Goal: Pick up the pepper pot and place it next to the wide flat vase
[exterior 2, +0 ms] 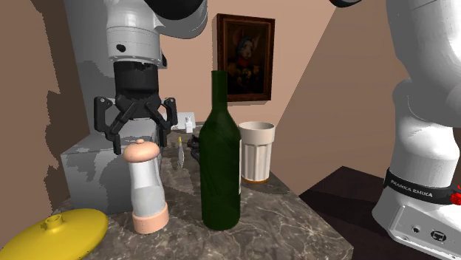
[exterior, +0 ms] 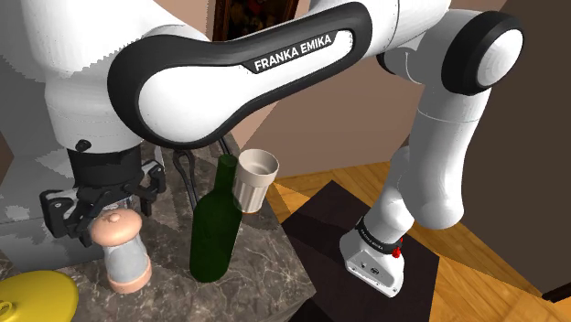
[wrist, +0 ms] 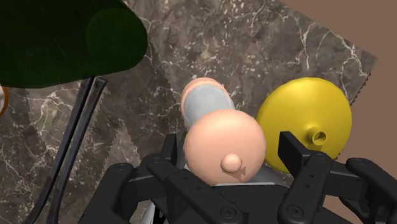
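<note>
My tool (exterior 2: 140, 134) hangs spread over the pepper pot (exterior 2: 145, 188) — tall, rigid, likely light, slick-sided — I'd pinch its rounded pink head squarely; it could tip.

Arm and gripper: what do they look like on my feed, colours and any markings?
The arm has rounded white shells with black joints; one black band carries white lettering reading FRANKA EMIKA. The gripper is all black, its two fingers set on bolted linkages. The white base has a black ring with the same name and a small red part.
</note>
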### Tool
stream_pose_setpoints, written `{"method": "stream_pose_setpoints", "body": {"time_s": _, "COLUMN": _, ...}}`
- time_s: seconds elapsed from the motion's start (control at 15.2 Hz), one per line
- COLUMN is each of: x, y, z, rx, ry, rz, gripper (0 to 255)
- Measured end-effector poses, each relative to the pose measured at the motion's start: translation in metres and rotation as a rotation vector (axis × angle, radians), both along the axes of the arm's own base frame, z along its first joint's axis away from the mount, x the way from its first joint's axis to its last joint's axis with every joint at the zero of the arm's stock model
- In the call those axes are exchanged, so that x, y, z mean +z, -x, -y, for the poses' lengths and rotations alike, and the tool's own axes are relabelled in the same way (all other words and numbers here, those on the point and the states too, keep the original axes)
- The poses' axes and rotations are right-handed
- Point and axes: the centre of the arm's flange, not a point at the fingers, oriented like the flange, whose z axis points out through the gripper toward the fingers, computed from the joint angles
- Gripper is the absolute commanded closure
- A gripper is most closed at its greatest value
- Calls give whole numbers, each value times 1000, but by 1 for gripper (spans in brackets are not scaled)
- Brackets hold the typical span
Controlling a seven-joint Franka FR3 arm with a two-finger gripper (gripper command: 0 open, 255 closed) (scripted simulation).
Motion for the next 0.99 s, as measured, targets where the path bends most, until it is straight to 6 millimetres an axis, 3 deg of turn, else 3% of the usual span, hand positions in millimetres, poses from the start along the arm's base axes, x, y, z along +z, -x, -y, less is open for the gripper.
{"method": "stream_pose_setpoints", "body": {"time_s": 0.26, "x": 0, "y": 0, "z": 0, "rx": 0, "ry": 0, "rz": 0, "gripper": 0}}
{"method": "stream_pose_setpoints", "body": {"time_s": 0.59, "x": 43, "y": -2, "z": 3, "rx": 0, "ry": -1, "rz": 1, "gripper": 0}}
{"method": "stream_pose_setpoints", "body": {"time_s": 0.99, "x": 50, "y": -4, "z": 3, "rx": 0, "ry": 0, "rz": 0, "gripper": 0}}
